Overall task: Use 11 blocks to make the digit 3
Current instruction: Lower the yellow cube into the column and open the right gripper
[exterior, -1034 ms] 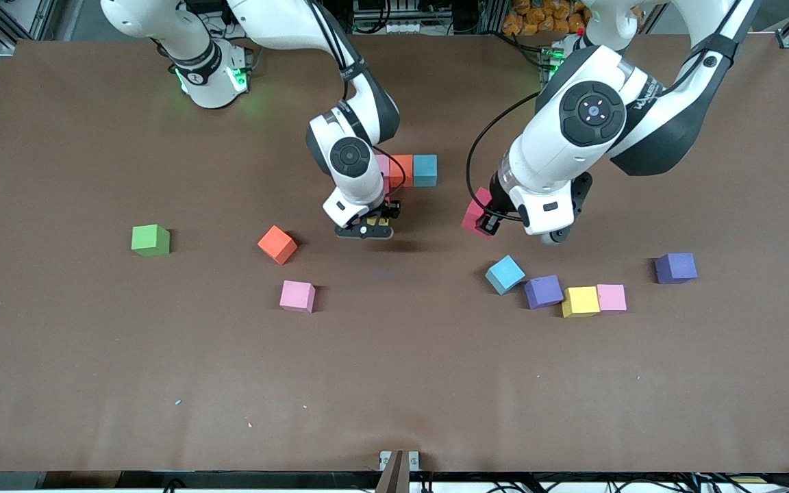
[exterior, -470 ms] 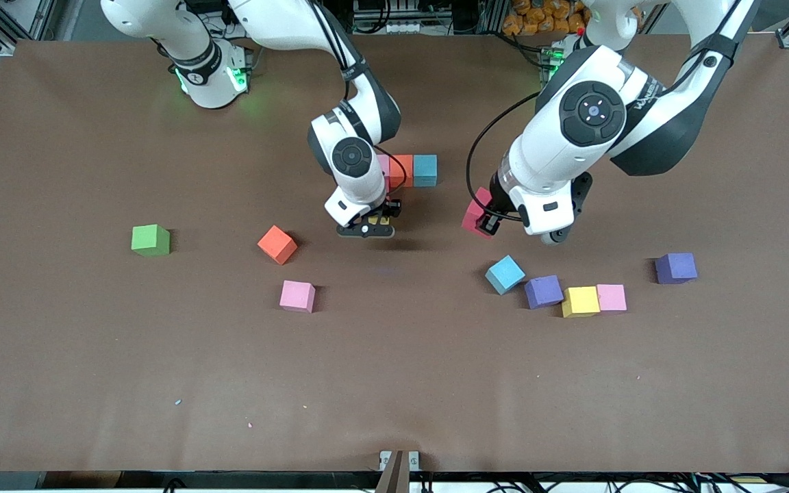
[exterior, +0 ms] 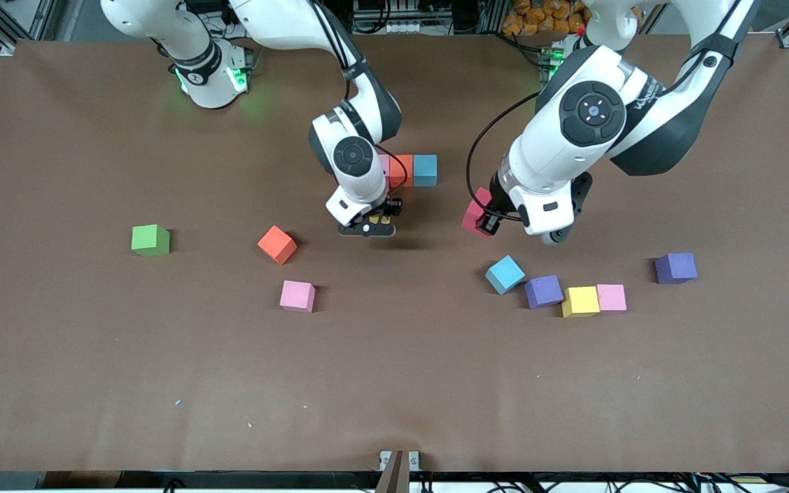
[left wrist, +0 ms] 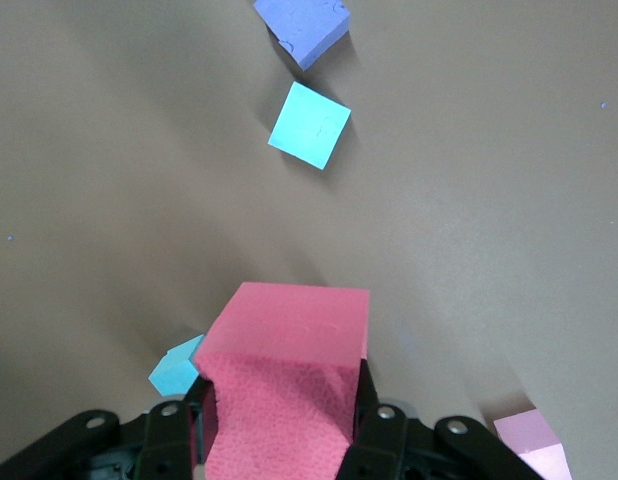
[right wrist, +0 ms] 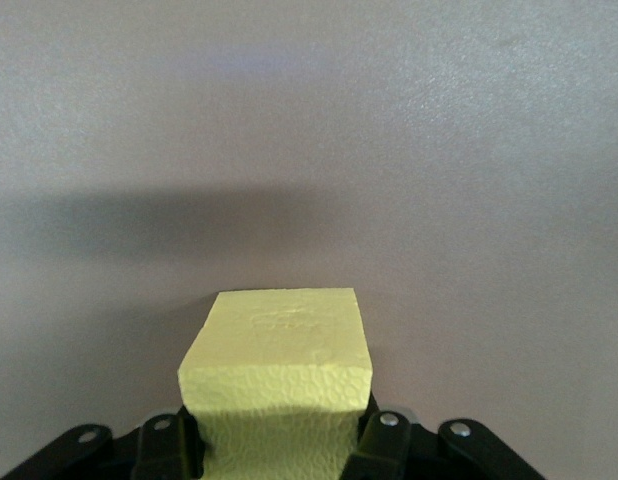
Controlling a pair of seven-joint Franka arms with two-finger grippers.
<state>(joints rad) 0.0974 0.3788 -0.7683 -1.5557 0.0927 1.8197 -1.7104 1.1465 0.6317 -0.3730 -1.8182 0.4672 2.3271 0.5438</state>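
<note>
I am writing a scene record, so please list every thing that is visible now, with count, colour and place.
row of blocks: three, pink, orange, blue, touching, mid-table.
loose blocks: seven; orange, pink toward the right arm's end; blue, two purple, yellow, pink toward the left arm's end.
green cube: one, toward the right arm's end.
yellow block: one, in the right gripper.
dark red block: one, in the left gripper.
</note>
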